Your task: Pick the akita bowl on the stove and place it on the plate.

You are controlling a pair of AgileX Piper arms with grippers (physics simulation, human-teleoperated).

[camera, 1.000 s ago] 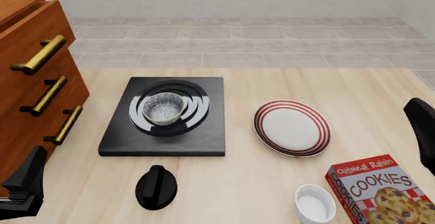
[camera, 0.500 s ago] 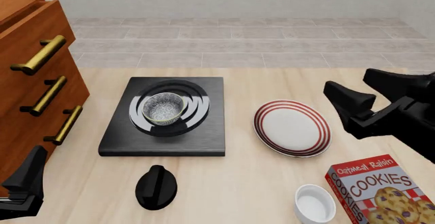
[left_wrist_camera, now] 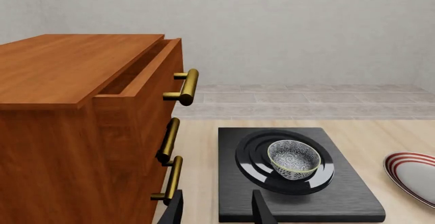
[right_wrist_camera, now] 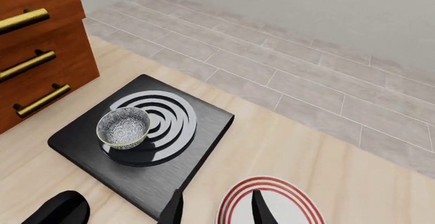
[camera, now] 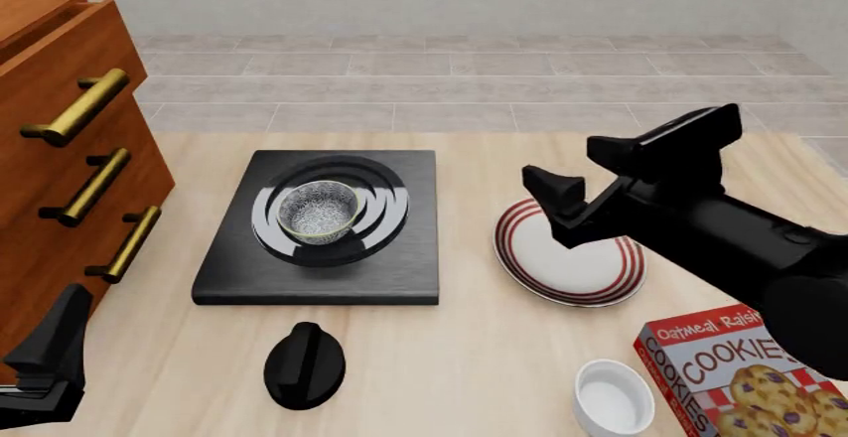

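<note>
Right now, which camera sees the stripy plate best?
The front view: most of the plate shows, though the right gripper hangs over its far rim. The right wrist view and left wrist view each crop it.

The right arm reaches in from the right side of the front view, its black forearm angled up and toward the middle, the right gripper (camera: 636, 167) raised above the tabletop with its jaws spread apart and nothing between them. The left gripper (camera: 47, 363) sits low at the near left corner, only partly in view; its wrist camera shows two dark fingertips (left_wrist_camera: 262, 208) parted, holding nothing.
</note>
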